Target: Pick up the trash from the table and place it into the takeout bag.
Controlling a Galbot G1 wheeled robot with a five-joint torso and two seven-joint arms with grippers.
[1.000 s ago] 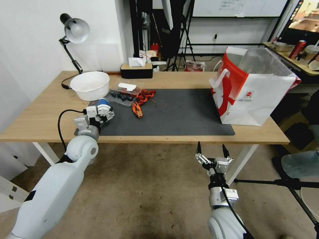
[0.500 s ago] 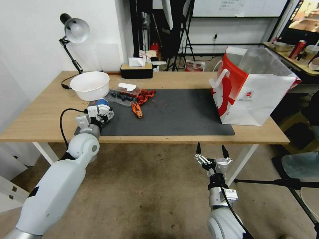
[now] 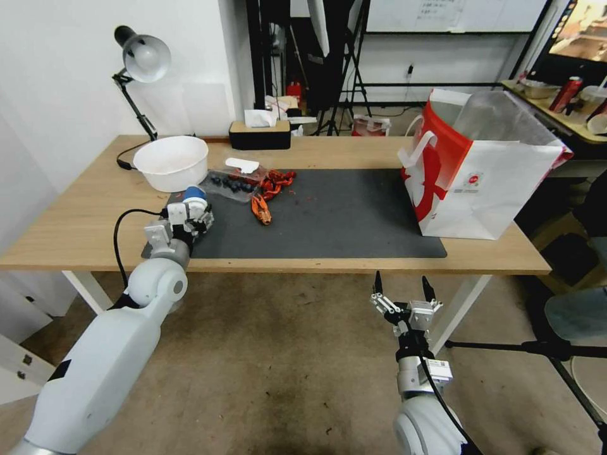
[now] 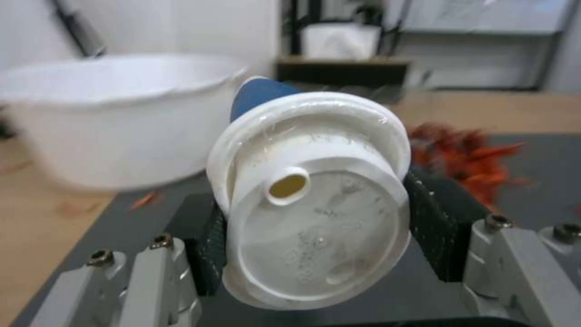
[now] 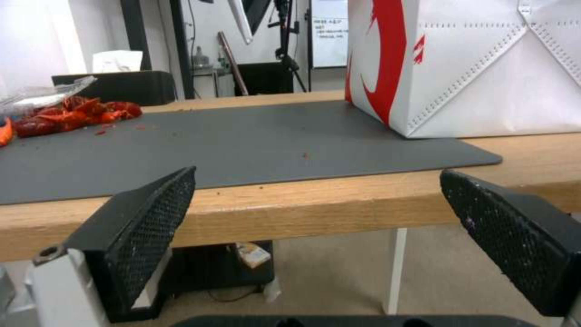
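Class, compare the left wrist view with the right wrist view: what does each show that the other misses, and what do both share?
Left wrist view alone: the left hand shut on the blue white-lidded cup, lid towards the camera, with the white bowl behind.

Right wrist view alone: the open right hand held in front of the table's front edge, and the takeout bag standing half on the mat's end.

Both: the dark grey mat, the red crayfish shells and the wooden tabletop.
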